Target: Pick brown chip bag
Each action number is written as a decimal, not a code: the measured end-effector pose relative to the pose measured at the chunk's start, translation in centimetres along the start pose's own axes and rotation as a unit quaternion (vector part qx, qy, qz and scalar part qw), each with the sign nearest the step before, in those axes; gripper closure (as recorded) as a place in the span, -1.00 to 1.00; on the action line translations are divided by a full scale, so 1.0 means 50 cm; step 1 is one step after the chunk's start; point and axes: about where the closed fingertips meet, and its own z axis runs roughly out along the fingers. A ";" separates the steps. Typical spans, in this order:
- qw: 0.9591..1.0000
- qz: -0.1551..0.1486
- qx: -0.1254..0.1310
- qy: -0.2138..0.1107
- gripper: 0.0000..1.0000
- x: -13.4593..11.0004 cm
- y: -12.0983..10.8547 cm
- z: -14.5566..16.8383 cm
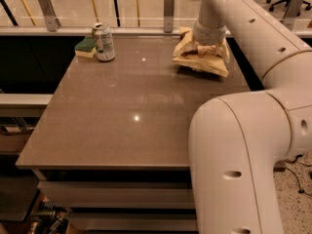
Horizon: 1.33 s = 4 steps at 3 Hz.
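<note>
The brown chip bag [204,61] lies crumpled at the far right of the table [131,116], tan-yellow with a dark brown patch near its middle. My gripper [208,48] comes down from above and is pressed into the top of the bag. The bag's edges fold up around it, and one flap rises on the left side. The white wrist hides where the gripper meets the bag.
A drink can [103,42] stands at the far left of the table with a green-and-yellow sponge [86,48] just behind it. My large white arm [243,145] fills the right foreground. A railing with metal posts [168,6] runs behind the table.
</note>
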 end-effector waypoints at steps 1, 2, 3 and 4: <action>1.000 0.021 0.002 0.004 -0.63 -0.010 -0.021 0.028; 1.000 0.021 0.001 0.002 -0.17 -0.014 -0.019 0.035; 1.000 0.021 0.000 0.001 0.27 -0.016 -0.017 0.042; 1.000 0.021 0.000 0.001 0.74 -0.018 -0.017 0.033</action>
